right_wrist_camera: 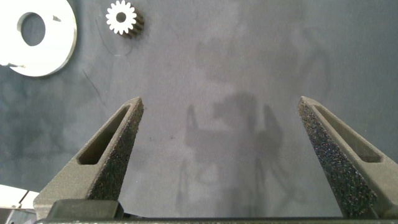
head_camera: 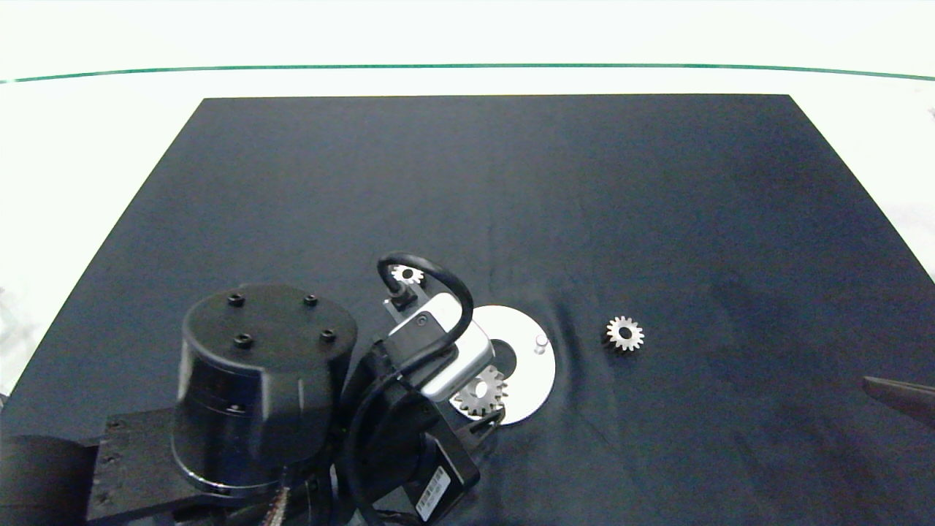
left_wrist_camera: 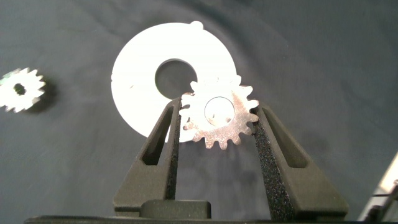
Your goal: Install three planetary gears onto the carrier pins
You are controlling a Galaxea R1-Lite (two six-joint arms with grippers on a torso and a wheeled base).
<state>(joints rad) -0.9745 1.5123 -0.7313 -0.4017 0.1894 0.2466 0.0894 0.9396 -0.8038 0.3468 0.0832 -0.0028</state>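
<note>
The white carrier disc [head_camera: 527, 380] lies on the dark mat, with one pin [head_camera: 540, 342] standing on its right side; the other carrier pins are hidden. My left gripper [left_wrist_camera: 217, 106] is shut on a silvery planetary gear [left_wrist_camera: 219, 116], held flat over the disc's near rim [left_wrist_camera: 137, 74]. A pale round shape fills the gear's centre hole. A second gear [head_camera: 624, 333] lies on the mat right of the disc. A third gear [head_camera: 407, 275] lies beyond the disc, behind the wrist cable. My right gripper [right_wrist_camera: 221, 102] hangs wide open over bare mat, far right.
The bulky left arm [head_camera: 266, 380] covers the mat's near-left corner and part of the disc. The black mat [head_camera: 511, 190] sits on a white table. A right finger [head_camera: 898, 394] pokes in at the right edge.
</note>
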